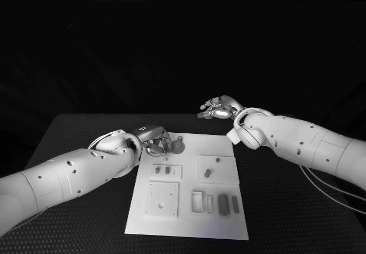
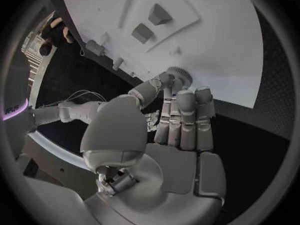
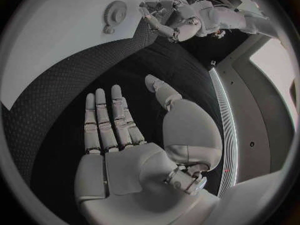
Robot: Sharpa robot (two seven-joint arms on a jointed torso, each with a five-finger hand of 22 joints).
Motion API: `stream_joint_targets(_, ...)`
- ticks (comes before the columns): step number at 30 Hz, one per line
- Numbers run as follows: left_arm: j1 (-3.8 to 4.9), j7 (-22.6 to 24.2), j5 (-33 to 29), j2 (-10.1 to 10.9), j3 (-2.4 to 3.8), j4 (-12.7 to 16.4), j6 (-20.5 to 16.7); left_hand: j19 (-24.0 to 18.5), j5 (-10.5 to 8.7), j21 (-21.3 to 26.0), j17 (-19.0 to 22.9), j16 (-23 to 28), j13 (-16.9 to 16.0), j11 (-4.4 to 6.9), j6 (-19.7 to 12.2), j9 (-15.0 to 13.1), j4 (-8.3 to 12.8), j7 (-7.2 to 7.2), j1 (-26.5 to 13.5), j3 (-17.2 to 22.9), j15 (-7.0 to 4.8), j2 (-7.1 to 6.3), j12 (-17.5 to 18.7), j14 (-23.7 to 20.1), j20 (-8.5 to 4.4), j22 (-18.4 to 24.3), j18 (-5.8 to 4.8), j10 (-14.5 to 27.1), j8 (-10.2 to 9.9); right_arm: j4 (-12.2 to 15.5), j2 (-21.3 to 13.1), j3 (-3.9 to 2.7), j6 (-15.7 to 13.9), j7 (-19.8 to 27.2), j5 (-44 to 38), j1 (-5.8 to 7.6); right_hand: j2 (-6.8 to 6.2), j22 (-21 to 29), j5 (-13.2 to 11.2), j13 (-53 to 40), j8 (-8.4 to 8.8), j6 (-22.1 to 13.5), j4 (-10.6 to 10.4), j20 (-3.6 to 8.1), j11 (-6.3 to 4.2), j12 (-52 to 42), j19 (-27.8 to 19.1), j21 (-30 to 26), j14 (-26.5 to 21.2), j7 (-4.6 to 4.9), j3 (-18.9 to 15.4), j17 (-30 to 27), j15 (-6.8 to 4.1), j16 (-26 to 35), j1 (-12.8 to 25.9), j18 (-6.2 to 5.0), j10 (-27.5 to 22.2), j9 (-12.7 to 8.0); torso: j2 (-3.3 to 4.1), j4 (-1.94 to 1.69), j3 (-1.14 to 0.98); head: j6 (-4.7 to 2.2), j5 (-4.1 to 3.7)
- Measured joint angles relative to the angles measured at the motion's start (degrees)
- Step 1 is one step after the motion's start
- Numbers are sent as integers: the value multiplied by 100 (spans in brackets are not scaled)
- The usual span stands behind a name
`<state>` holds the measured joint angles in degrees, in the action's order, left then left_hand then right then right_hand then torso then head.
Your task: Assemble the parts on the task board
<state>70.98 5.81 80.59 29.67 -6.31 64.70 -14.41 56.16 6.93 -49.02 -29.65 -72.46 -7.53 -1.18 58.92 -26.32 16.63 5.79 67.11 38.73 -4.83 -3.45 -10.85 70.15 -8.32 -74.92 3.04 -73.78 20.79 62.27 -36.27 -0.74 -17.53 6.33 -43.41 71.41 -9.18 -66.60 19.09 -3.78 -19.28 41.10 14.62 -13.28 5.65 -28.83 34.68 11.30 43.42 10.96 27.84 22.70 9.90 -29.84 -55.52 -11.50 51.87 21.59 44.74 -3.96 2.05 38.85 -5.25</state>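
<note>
The white task board (image 1: pixel 191 222) lies in the middle of the black table. A round toothed gear (image 1: pixel 177 144) rests on its far left corner, also seen as the gear (image 2: pixel 178 74) and the gear (image 3: pixel 115 11). My left hand (image 1: pixel 153 138) hovers just left of the gear with its fingers (image 2: pixel 187 110) curled in, the tips close to the gear and most likely holding something. My right hand (image 1: pixel 219 108) is raised beyond the board's far right corner, palm open and fingers (image 3: pixel 103 122) spread, with nothing in it.
Small grey parts (image 1: pixel 162 170) and another part (image 1: pixel 207 172) stand in raised frames mid-board. A square plate (image 1: pixel 162 198) and a row of slotted pieces (image 1: pixel 222 203) sit nearer me. Black table (image 1: pixel 290 211) flanks the board on both sides.
</note>
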Motion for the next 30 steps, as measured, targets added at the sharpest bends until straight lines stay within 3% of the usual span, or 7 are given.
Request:
stream_joint_targets(11, -2, -22, -188, 193, -5, 94, 164, 5, -11, 0, 12, 13, 0, 0, -7, -7, -4, -7, -1, 4, -3, -2, 33, 4, 6, 0, 0, 0, -1, -2, -3, 0, 0, 1, 0, 0, 0, -5, 0, 0, 0, 14, 0, 0, 0, 22, 0, -22, 0, -14, 0, 0, 0, 0, 0, 0, 0, 1, 5, 7, 8, 8, 17)
stream_joint_targets(30, -45, -55, -226, 180, -15, 97, 358, 14, -8, 0, 22, 13, 0, 0, 2, -13, -12, 2, -24, 10, -1, -26, 48, 4, 17, 2, 1, 0, -22, 2, -9, 0, -2, 1, 1, 0, 0, -9, 0, 0, 0, 10, 0, 0, 0, 45, 0, -45, 0, -10, 0, -10, 0, 22, 0, 0, 0, -6, 7, 16, -4, 17, 68)
